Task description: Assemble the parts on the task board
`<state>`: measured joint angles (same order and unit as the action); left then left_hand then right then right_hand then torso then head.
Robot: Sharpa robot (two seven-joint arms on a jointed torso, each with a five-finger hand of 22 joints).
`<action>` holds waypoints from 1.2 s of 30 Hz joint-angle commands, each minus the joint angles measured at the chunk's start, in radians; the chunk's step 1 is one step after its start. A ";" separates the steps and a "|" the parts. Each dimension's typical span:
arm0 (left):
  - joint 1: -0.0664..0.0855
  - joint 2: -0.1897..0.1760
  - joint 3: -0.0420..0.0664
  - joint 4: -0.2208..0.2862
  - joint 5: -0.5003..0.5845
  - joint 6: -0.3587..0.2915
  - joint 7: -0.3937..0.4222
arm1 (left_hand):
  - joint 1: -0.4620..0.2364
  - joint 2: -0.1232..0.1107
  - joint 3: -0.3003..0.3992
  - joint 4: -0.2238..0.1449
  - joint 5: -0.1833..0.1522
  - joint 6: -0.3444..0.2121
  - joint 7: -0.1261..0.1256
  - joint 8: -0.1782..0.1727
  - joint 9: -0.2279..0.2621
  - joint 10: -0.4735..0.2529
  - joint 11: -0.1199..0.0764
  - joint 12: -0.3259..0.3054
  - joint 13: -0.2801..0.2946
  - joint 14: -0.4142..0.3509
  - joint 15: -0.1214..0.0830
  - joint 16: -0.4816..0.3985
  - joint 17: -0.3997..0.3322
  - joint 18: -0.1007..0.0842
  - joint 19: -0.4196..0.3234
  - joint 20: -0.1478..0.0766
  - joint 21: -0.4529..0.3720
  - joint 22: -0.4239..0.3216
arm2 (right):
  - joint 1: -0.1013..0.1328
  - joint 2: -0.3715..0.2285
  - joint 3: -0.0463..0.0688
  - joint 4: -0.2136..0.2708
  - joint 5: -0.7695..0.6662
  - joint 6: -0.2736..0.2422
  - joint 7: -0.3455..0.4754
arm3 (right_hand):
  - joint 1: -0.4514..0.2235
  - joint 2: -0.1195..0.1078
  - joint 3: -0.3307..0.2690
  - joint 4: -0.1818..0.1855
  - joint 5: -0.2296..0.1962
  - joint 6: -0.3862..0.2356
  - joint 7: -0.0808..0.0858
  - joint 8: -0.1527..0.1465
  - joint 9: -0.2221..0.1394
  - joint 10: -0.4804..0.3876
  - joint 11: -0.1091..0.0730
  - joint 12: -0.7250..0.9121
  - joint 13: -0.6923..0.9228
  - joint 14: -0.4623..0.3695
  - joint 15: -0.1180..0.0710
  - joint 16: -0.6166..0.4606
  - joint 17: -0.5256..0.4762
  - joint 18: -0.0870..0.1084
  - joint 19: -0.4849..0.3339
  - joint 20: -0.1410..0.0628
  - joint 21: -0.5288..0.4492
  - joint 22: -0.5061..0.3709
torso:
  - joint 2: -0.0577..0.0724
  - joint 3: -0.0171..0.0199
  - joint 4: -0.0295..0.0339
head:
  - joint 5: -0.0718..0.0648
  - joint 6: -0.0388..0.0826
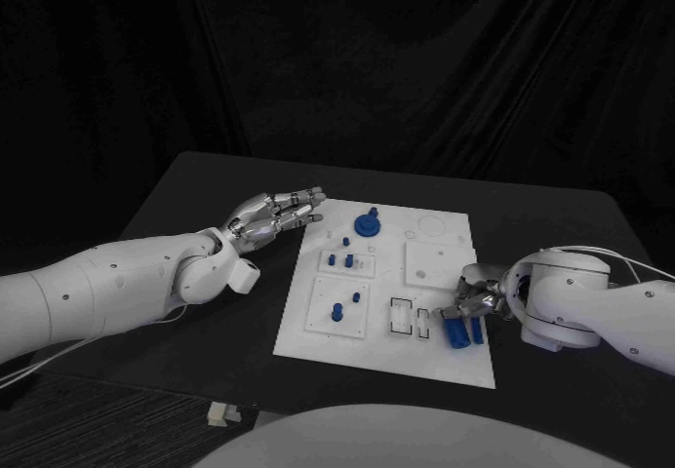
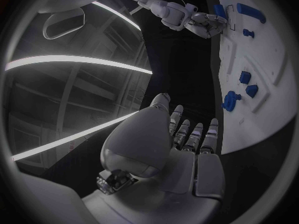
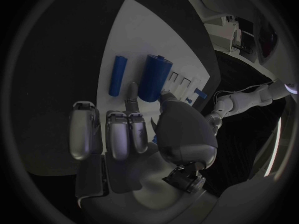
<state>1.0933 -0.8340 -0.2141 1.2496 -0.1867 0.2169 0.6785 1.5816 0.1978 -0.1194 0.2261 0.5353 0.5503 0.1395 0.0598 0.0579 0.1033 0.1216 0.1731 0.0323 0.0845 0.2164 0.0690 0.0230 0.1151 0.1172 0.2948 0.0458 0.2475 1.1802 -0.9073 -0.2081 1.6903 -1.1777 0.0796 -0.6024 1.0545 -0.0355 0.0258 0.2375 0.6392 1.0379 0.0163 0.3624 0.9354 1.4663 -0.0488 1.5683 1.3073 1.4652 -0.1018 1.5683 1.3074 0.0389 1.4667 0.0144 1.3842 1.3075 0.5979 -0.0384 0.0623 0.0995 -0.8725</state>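
Right hand (image 1: 471, 302): your working hand, raised over the near right part of the white board (image 1: 436, 366); fingertips sit at the end of the thick blue cylinder (image 3: 152, 77), touching or just short of it, can't tell which. Whether it is gripped can't be told either; fingers part curled.
Left hand (image 1: 274, 214): hovers over the bench (image 1: 211, 185) at the board's far left corner, fingers stretched out together, holding nothing. Well apart from the cylinders.
Target part: thick blue cylinder is at the right hand's fingertips; held or not, can't tell.
Neighbour part: thin blue cylinder (image 3: 117, 74) lies parallel to it, just beside it with a narrow gap of board between.
Long axis: both cylinders run near-to-far on the board, roughly in line with your right fingers, so your fingertips come to the thick one at its end.
Nearer arm: right, by a wide margin; use it.
Other parts: round blue knob (image 1: 369, 224) stands at the far end, small blue pegs (image 1: 340, 261) mid-board, rectangular slots (image 1: 405, 317) just left of the cylinders.
Step, my read: pick-up of the thick cylinder under way.
Next move needs: a hold on the thick cylinder, if there isn't one yet, then carry it left to the rectangular slots.
Risk: you nudge the thin cylinder and it rolls.
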 commanded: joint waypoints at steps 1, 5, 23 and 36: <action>-0.002 0.003 0.001 0.000 0.007 0.013 0.059 | 0.007 -0.002 0.007 -0.002 0.004 0.004 0.005 0.007 0.000 -0.001 0.007 0.005 0.001 -0.001 0.009 0.003 0.001 -0.009 0.006 0.000 0.003 0.001 | 0.010 -0.001 0.001 0.006 0.116 -0.051 -0.013 | 0.006 0.007 0.011 -0.004 0.006 -0.003 -0.006 0.007 0.002 0.105 -0.006 0.002 0.263 0.106 -0.006 0.003 0.263 0.009 0.020 -0.008 -0.008 0.200 | 0.000 -0.0001 -0.0003 | -0.004 0.000; -0.002 0.004 0.001 -0.001 0.007 0.014 0.058 | 0.007 -0.002 0.007 -0.002 0.004 0.004 0.005 0.007 0.000 -0.001 0.007 0.005 0.001 -0.001 0.009 0.003 0.001 -0.009 0.006 0.000 0.003 0.001 | 0.024 0.006 0.001 0.008 0.163 -0.073 -0.011 | -0.002 0.004 0.012 0.001 0.004 -0.006 -0.006 0.010 0.010 0.105 -0.006 0.002 0.263 0.106 -0.007 0.003 0.263 0.008 0.020 -0.009 -0.008 0.200 | 0.000 0.0000 -0.0002 | -0.007 0.000; -0.003 0.004 0.001 0.000 0.007 0.016 0.054 | 0.008 -0.002 0.009 -0.002 0.004 0.004 0.005 0.007 0.000 -0.001 0.007 0.005 0.001 0.001 0.011 0.005 0.002 -0.010 0.006 0.000 0.003 0.001 | 0.036 0.091 0.001 -0.014 0.200 -0.157 -0.006 | -0.005 0.007 0.024 0.008 -0.025 -0.023 -0.004 0.015 0.033 0.105 -0.005 0.002 0.263 0.106 -0.006 0.003 0.263 0.011 0.015 -0.010 -0.020 0.197 | 0.000 -0.0001 0.0008 | -0.009 0.000; -0.003 0.004 0.001 0.001 0.007 0.022 0.049 | 0.008 -0.003 0.011 -0.003 0.004 0.003 0.006 0.007 0.000 -0.001 0.007 0.004 0.001 0.003 0.015 0.007 0.002 -0.011 0.007 0.000 0.003 0.000 | 0.019 0.140 0.000 -0.045 0.200 -0.166 -0.008 | -0.009 0.013 0.032 0.014 -0.118 -0.043 0.003 0.008 0.048 0.105 0.001 0.002 0.263 0.106 -0.002 0.003 0.263 0.018 0.002 -0.006 -0.053 0.186 | 0.001 -0.0001 0.0009 | -0.009 0.000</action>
<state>1.0917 -0.8313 -0.2141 1.2482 -0.1867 0.2233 0.6786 1.5817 0.1978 -0.1152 0.2219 0.5353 0.5503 0.1396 0.0634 0.0578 0.1033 0.1216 0.1732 0.0322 0.0864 0.2256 0.0694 0.0237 0.1153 0.1171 0.2947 0.0458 0.2478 1.2028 -0.7701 -0.2080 1.6479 -0.9822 -0.0645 -0.6017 1.0470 -0.0289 0.0475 0.2538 0.5253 1.0032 0.0184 0.3729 0.9811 1.4660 -0.0483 1.5683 1.3079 1.4652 -0.1017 1.5683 1.3074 0.0390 1.4666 0.0143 1.3349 1.3073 0.5982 -0.0385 0.0629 0.0910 -0.8725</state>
